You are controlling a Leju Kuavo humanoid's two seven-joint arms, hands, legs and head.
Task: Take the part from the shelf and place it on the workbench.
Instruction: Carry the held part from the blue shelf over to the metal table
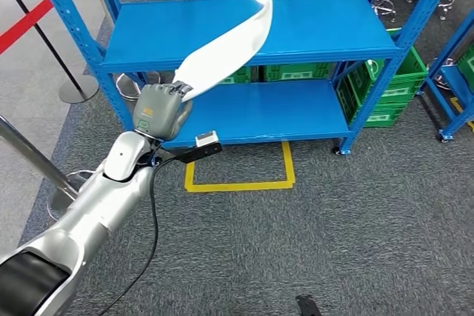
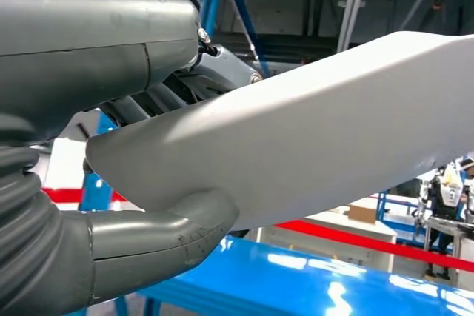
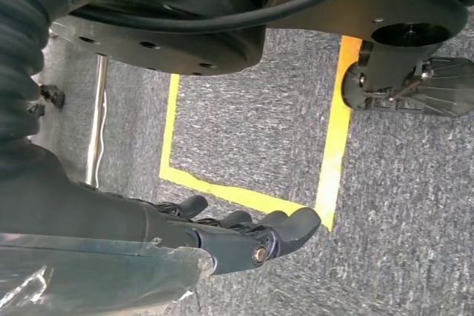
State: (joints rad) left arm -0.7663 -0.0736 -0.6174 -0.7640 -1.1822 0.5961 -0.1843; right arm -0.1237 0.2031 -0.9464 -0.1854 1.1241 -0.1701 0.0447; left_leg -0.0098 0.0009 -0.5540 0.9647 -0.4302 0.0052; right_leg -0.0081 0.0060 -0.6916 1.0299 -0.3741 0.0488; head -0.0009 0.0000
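The part [image 1: 229,49] is a long, curved white blade. My left hand [image 1: 159,112] grips its near end and holds it slanting up over the upper deck of the blue shelf [image 1: 313,31]. In the left wrist view the grey thumb [image 2: 167,234] presses one face of the part [image 2: 313,138] and the darker fingers wrap the other. My right hand [image 3: 246,238] hangs over the carpet with its fingers stretched out and nothing in them.
Green crates [image 1: 397,86] sit behind and beside the shelf's lower deck. A yellow floor marking [image 1: 240,183] lies in front of the shelf. A stanchion with a red belt [image 1: 72,86] stands at the left, and another blue rack [image 1: 455,72] at the right.
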